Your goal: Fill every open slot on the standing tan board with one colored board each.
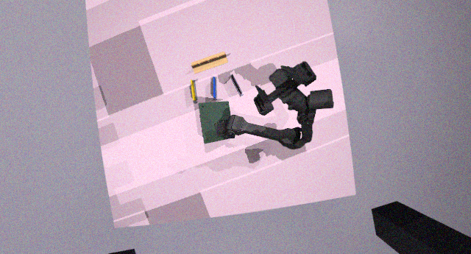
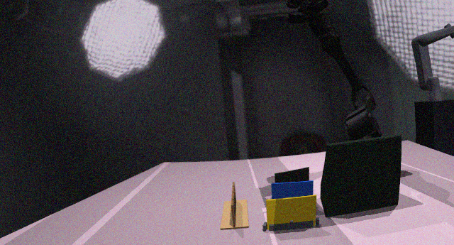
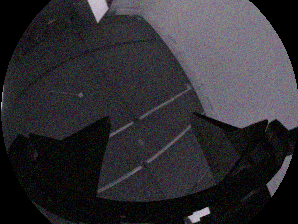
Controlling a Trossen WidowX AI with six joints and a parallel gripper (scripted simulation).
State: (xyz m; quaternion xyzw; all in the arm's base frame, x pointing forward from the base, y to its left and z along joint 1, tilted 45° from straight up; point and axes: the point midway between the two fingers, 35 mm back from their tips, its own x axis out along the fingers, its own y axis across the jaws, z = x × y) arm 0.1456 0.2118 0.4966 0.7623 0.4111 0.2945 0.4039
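Three colored boards neighbor one tan board; the empty jaws gape wide.
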